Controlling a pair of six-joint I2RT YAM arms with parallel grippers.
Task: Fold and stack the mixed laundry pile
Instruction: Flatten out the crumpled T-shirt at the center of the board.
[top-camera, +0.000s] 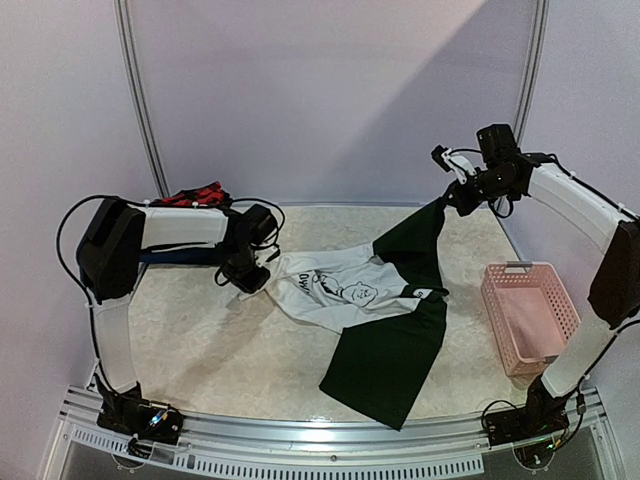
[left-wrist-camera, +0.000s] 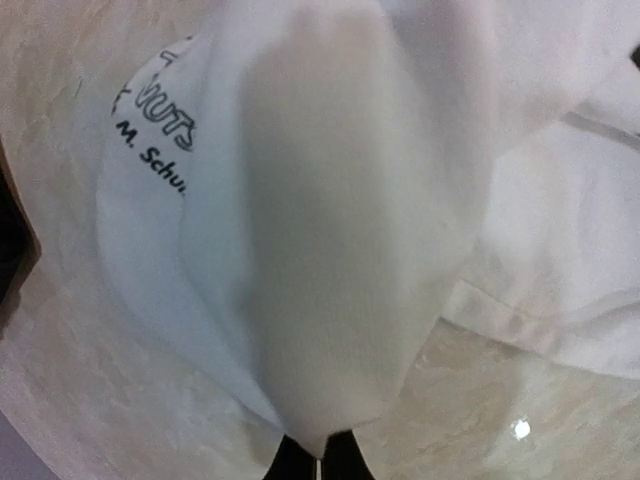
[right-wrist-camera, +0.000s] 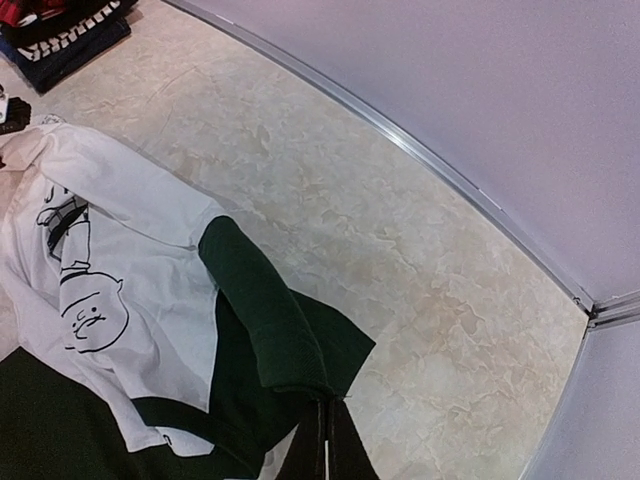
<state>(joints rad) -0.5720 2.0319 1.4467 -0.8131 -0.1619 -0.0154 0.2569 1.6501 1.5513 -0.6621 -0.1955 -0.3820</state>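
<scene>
A white printed tee (top-camera: 335, 290) with dark green sleeves lies spread mid-table, its print facing up. My left gripper (top-camera: 250, 272) is shut on the tee's white left edge; in the left wrist view the white cloth (left-wrist-camera: 330, 250) hangs over the closed fingertips (left-wrist-camera: 345, 465). My right gripper (top-camera: 462, 195) is shut on a dark sleeve (top-camera: 420, 240) and holds it raised at the back right; the sleeve (right-wrist-camera: 265, 320) runs up into the closed fingers (right-wrist-camera: 345, 450). A dark panel (top-camera: 385, 365) of the garment trails toward the front edge. The red-and-black plaid shirt (top-camera: 195, 195) sits on dark folded clothes (right-wrist-camera: 60, 40) at the back left.
A pink slatted basket (top-camera: 528, 315) stands at the right edge, nothing visible inside. The table (top-camera: 220, 350) is pale marbled; purple walls close in behind and at the sides. The left arm's elbow (top-camera: 110, 245) hangs over the left side.
</scene>
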